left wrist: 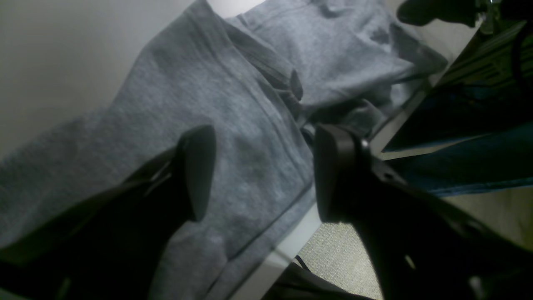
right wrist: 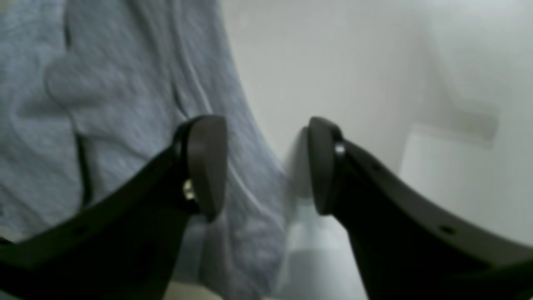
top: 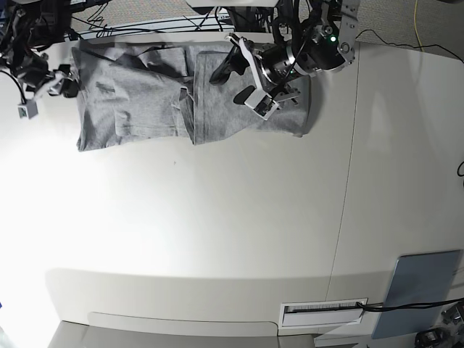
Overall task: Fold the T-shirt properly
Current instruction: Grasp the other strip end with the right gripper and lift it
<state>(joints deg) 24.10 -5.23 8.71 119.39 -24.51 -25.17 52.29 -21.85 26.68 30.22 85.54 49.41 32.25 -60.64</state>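
The right gripper (top: pixel 45 78) sits spread and empty at the shirt's (top: pixel 138 94) left end. The shirt's long axis runs left to right along the table's (top: pixel 217 217) far edge. The left gripper (top: pixel 243 76) hovers partly open, holding nothing, over its right half, nearer the cloth. Only the right wrist view shows one of its fingers (right wrist: pixel 206 162) over fabric, the other over bare table.

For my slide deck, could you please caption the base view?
Heather-grey cotton T-shirt lies partly folded at the white table's far edge, the open left gripper poised over it.
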